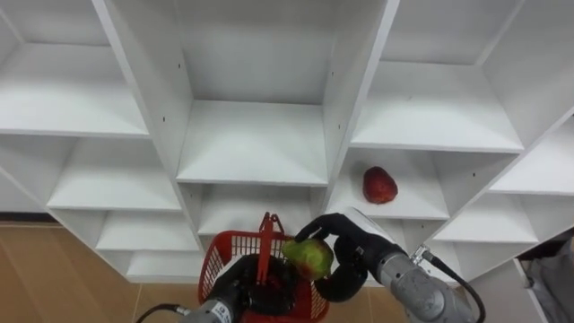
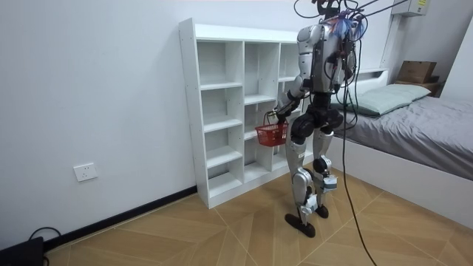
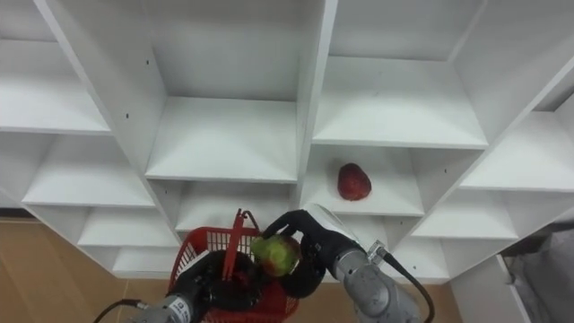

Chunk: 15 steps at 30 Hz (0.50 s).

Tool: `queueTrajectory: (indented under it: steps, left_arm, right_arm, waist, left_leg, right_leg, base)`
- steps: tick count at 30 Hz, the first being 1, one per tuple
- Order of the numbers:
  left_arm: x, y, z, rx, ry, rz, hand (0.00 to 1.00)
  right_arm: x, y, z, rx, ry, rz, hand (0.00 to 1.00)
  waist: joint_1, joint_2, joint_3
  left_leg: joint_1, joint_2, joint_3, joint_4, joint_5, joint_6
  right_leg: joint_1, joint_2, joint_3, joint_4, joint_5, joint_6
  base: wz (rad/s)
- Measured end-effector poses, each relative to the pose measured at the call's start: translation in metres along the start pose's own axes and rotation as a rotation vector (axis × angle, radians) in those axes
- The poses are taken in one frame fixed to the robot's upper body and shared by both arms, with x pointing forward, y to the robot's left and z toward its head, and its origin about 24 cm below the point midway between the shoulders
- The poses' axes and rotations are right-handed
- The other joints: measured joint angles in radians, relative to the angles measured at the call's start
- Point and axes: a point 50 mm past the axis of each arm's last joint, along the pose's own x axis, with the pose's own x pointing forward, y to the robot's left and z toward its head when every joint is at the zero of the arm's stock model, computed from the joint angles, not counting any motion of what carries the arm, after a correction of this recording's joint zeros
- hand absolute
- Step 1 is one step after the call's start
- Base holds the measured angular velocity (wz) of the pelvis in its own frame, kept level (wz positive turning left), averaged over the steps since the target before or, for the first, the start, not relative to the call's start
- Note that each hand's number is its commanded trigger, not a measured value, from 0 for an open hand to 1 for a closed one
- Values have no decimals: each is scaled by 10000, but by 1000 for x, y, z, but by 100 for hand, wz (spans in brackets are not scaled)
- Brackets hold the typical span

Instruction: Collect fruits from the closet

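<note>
A red mesh basket [image 1: 221, 258] hangs low in front of me, its handle [image 1: 266, 235] standing up. My left hand [image 1: 240, 280] shows dark over the basket, curled on the handle's lower part. Over the basket's right rim, my right hand [image 1: 348, 260] is curled round a green-and-red pear [image 1: 310, 257]. A dark red fruit [image 1: 379, 185] lies on a closet shelf, up and to the right of that hand. In the room view I stand facing the white closet [image 2: 222, 111] with the basket [image 2: 272, 134] hanging at hip height.
The closet's other compartments [image 1: 253, 144] hold nothing. A bed [image 2: 421, 125] with a pillow stands at the room view's right, a cardboard box [image 2: 417, 71] behind it. Wooden floor [image 2: 222, 229] lies open at the room view's left.
</note>
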Motion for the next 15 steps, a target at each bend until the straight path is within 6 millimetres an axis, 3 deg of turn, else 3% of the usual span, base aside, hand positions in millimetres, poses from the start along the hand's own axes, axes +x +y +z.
queueTrajectory:
  steps: [4,15]
  left_arm:
    - [0,-2,-1,69,37,32,100]
    - [-3,-2,-7,382,274,-149,100]
  right_arm:
    - [4,-2,2,-125,-15,-15,100]
    - [10,0,-9,-383,576,135,100]
  waist:
    - [8,-88,41]
    - [56,-155,6]
  left_leg:
    - [-2,0,-12,5,0,0]
    - [-23,-7,-288,11,1,1]
  right_leg:
    - [13,-1,-22,0,1,-2]
    - [94,-34,-261,-40,-16,4]
  base:
    - [1]
    - [6]
